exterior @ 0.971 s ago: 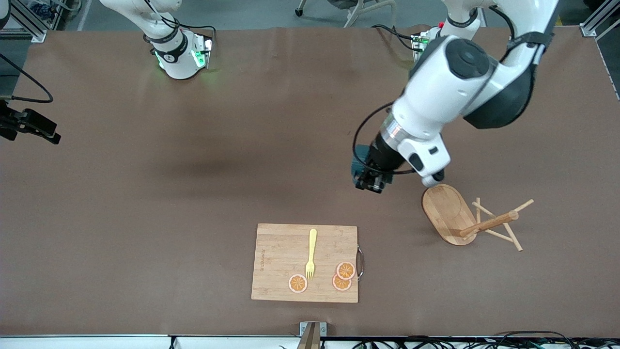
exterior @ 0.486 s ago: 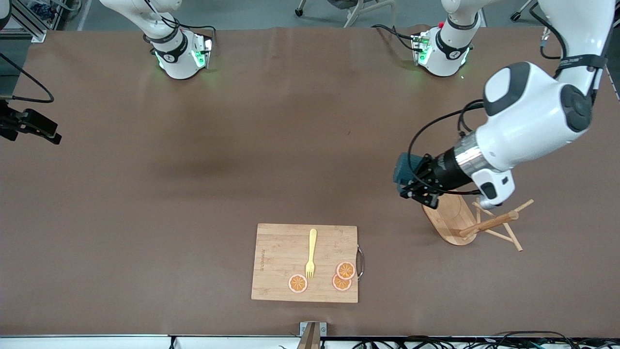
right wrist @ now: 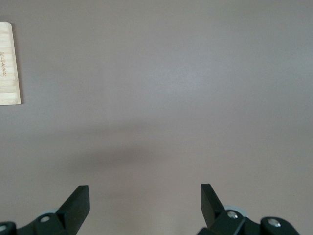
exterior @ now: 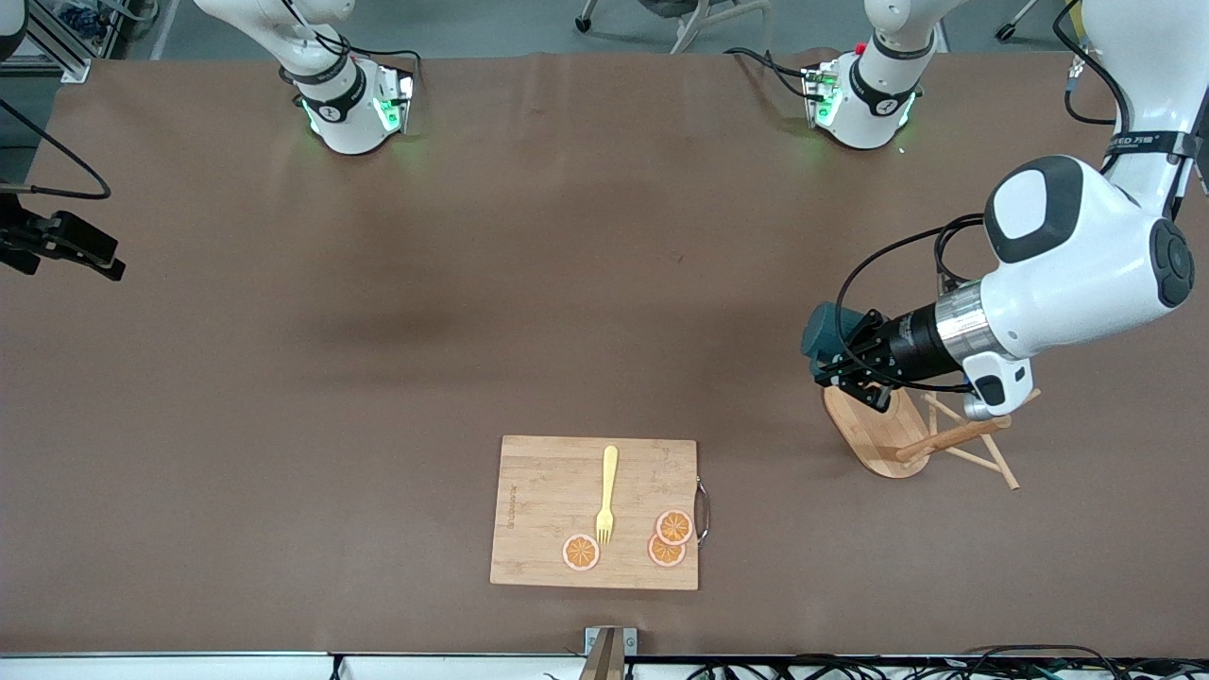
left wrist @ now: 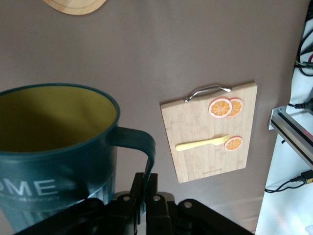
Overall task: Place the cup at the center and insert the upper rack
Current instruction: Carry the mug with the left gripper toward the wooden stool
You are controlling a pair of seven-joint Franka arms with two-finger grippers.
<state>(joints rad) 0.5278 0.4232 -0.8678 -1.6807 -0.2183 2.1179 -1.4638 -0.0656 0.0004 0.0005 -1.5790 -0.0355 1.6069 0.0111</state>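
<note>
The left hand (exterior: 843, 364) is clamped tight on the handle of the cup (exterior: 824, 329), carrying it in the air over the counter (exterior: 378, 378) at the left arm's end, right beside the upper rack (exterior: 911, 430). In the left wrist view the fingers (left wrist: 146, 193) pinch the handle's loop, and the cup's (left wrist: 58, 147) yellow-ochre inside shows with its mouth tipped toward the camera.

The coming move, as I judge it, turns on 1 relation: the counter's centre lies from the cup toward the right arm's end, well apart from it, with bare brown surface between. The left arm has the cup, so the carry is its job.

The upper rack stands upright, its oval base flat on the counter and partly under the left hand in the front view, its post rising from the base with the thin pegs splayed. It is much nearer the left arm than the right.

The right hand (right wrist: 145, 198) is spread wide with nothing in it, waiting over bare counter at the right arm's end.

Writing: white letters "OME" on the cup's wall, the start cut off. The cutting board (exterior: 595, 512), nearer the front camera than the centre, bears a small printed mark along one edge, too small to read; a yellow fork (exterior: 605, 495) and 3 orange slices (exterior: 667, 540) lie on it. The left arm's cuff (exterior: 1141, 140) carries lettering I cannot make out.
</note>
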